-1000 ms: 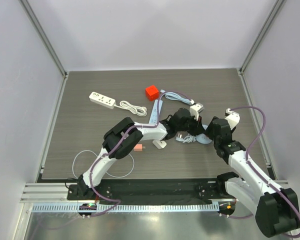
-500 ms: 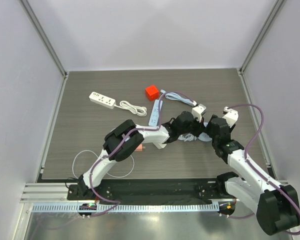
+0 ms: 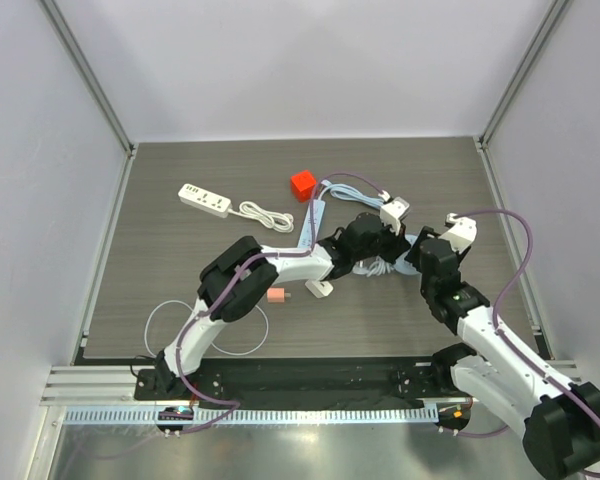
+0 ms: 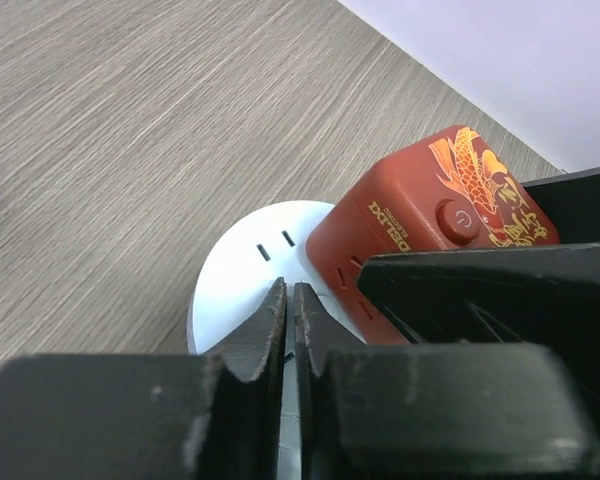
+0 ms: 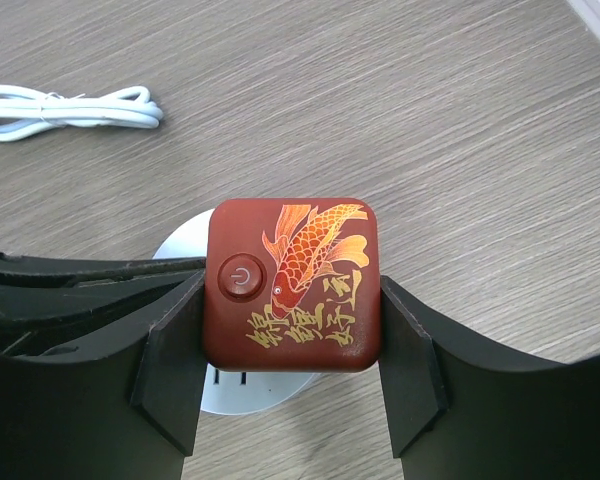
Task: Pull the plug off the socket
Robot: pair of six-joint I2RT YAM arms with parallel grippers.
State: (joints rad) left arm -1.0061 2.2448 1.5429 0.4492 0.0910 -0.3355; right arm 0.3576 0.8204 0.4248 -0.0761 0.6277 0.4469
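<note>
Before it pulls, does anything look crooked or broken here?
Nothing stands out. The red plug sits on the white socket, gripped at both sides by the right claw, with no damage visible. The left claw is shut and empty, its tips at the socket.

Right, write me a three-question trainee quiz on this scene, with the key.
1. True or false: the right gripper has its fingers against opposite sides of the red plug.
2. In the right wrist view, what shows from under the red plug? A) a white round socket B) a metal tray C) a blue cloth
3. Fill in: in the left wrist view, the fingers of the left gripper are nearly ____.
Key: 1 true; 2 A; 3 closed.
</note>
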